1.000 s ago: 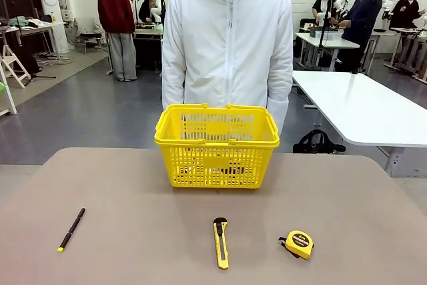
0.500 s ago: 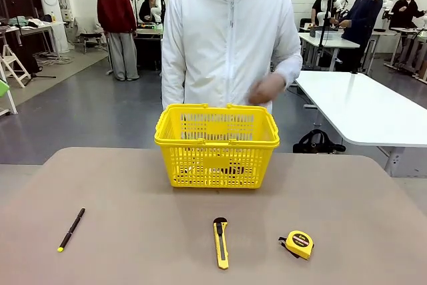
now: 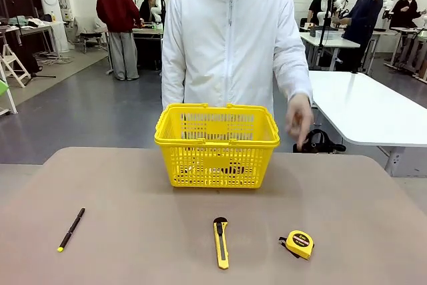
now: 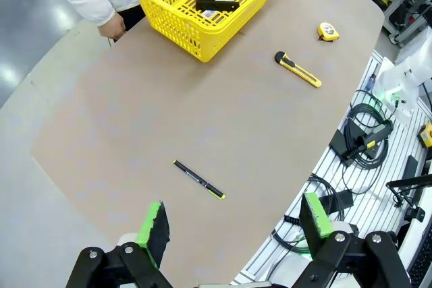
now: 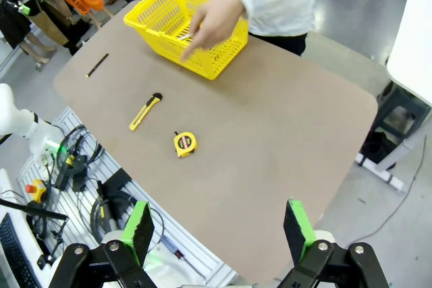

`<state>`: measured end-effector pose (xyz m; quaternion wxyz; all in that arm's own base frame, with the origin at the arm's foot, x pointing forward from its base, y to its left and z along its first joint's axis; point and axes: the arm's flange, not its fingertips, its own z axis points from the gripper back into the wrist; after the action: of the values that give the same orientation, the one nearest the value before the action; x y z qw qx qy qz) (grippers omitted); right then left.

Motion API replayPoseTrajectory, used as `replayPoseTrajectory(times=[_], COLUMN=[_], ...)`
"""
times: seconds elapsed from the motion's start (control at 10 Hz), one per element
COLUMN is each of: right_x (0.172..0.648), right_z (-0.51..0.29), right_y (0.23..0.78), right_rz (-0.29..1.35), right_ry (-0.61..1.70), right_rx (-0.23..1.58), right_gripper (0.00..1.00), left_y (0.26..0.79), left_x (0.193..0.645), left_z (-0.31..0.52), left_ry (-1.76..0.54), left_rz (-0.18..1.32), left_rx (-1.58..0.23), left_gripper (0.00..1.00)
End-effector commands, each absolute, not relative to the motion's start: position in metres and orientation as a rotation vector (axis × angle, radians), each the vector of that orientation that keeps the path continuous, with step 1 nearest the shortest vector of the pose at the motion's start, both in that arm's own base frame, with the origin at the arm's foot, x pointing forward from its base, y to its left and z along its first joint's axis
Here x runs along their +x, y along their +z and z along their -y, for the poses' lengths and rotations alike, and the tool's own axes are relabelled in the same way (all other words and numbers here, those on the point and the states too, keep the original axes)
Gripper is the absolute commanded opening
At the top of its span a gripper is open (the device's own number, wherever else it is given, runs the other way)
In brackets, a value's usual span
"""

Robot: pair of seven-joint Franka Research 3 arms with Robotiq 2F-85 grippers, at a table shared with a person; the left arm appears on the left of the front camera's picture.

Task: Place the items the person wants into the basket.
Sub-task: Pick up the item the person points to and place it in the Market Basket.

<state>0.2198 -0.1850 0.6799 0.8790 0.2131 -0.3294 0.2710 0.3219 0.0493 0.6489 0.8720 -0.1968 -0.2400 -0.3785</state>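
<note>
Setting: a tan table (image 3: pixel 133 191) is seen from the robot's side, with a person (image 3: pixel 230 45) in a white hooded jacket standing at its far edge.
Basket: a yellow lattice basket (image 3: pixel 200 165) stands upright on the far half of the table, directly in front of the person, handles folded down on the rim.
Inside the basket: a black stapler (image 4: pixel 216 1) lies on the floor.
Tape measure: the yellow-and-black tape measure (image 3: pixel 299 243) lies flat on the table, on the robot's side of the basket and off toward its right end.
Utility knife: a yellow-and-black knife (image 3: pixel 220 243) lies on the robot's side of the basket, about level with its middle.
Pen: a thin black pen (image 3: pixel 71 229) with a yellow tip lies on the robot's side of the basket, well out past its left end.
Outstretched hand: one hand (image 3: pixel 298 119), blurred, is held just beside the basket's right end, above the table.
Other hand: it (image 4: pixel 111 26) hangs at the table's far edge, just beside the basket.
Left gripper: the left gripper (image 4: pixel 234 219) is spread wide and empty, high above the table, well apart from the basket and the tape measure.
Right gripper: the right gripper (image 5: pixel 219 227) is spread wide and empty, high above the near table edge; the tape measure lies well apart from it, between it and the basket.
</note>
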Motion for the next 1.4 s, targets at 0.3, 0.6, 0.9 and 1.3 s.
replayPoseTrajectory(times=[0.3, 0.6, 0.9, 1.3], right_x=[0.221, 0.261, 0.333, 0.364], right_z=[0.183, 0.129, 0.008, -0.095], right_y=[0.678, 0.69, 0.66, 0.575], right_rz=[0.698, 0.498, 0.178, 0.069], right_ry=[0.585, 0.627, 0.676, 0.705], right_rx=[0.461, 0.362, 0.227, 0.049], right_gripper=[1.0, 1.0, 1.0, 1.0], left_y=[0.652, 0.652, 0.652, 0.652], left_x=[0.322, 0.322, 0.322, 0.322], left_z=[-0.051, -0.051, -0.051, -0.051], left_ry=[-0.801, -0.801, -0.801, -0.801], left_rz=[0.495, 0.495, 0.495, 0.495], left_rx=[-0.412, -0.412, -0.412, -0.412], left_gripper=[1.0, 1.0, 1.0, 1.0])
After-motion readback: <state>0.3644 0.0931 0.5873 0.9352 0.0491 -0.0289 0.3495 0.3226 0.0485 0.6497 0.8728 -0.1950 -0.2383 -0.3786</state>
